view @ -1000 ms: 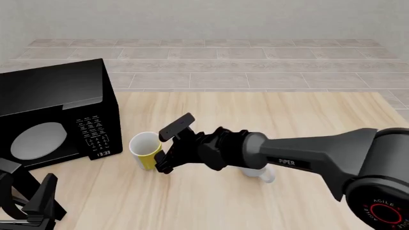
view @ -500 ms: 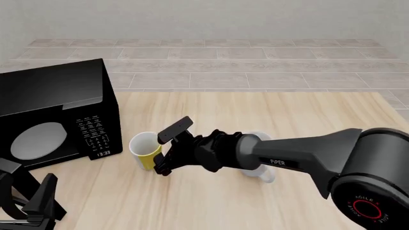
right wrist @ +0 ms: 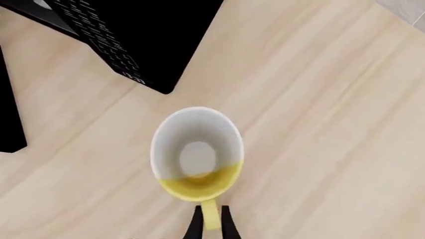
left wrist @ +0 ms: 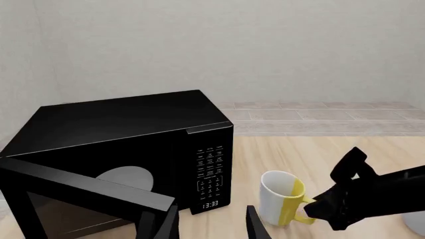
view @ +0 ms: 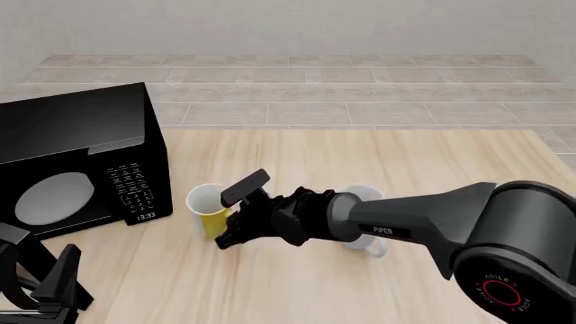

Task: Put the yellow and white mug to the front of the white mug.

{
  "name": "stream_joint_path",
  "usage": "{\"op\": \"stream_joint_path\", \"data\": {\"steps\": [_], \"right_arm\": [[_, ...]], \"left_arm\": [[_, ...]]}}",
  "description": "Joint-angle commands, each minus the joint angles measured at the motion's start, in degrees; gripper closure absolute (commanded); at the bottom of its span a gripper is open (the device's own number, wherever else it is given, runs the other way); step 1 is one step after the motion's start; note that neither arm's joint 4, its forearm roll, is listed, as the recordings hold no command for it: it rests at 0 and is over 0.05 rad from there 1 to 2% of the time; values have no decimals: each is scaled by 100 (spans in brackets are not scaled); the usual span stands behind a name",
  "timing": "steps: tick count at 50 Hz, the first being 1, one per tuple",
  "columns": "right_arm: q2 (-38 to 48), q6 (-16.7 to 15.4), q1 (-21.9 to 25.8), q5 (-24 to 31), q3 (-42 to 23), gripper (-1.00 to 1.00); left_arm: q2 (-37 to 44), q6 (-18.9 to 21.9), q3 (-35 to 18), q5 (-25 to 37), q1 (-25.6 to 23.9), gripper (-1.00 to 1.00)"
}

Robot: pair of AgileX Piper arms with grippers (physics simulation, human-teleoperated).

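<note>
The yellow and white mug (view: 206, 204) stands upright on the table just right of the microwave, its handle pointing toward my right arm. In the right wrist view I look down into the mug (right wrist: 197, 152), and my right gripper (right wrist: 211, 223) has both fingertips pressed against the yellow handle. From the front that gripper (view: 231, 226) sits right beside the mug. My right arm covers most of the white mug (view: 373, 248), which stands further right. My left gripper (left wrist: 211, 228) hangs open and empty at the front left (view: 38, 283).
A black microwave (view: 77, 145) fills the left side of the table, its door (left wrist: 79, 191) swung open toward my left gripper. The table's far edge (view: 360, 128) meets a tiled floor.
My right gripper has sunk a little and drawn in on the mug's handle. The mug has shifted very slightly to the right. The left arm has stayed still.
</note>
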Motion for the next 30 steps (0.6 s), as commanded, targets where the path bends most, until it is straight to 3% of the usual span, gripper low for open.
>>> {"op": "stream_joint_path", "data": {"steps": [1,15,30], "right_arm": [[7,46,7,5,30,100],[-330,-126,-16,142,84,100],[-1243,-480,-220,682,-122,100]], "left_arm": [[1,1,0,0,2,-100],[1,3,0,0,2,-100],[1,2,0,1,1,-100]]}}
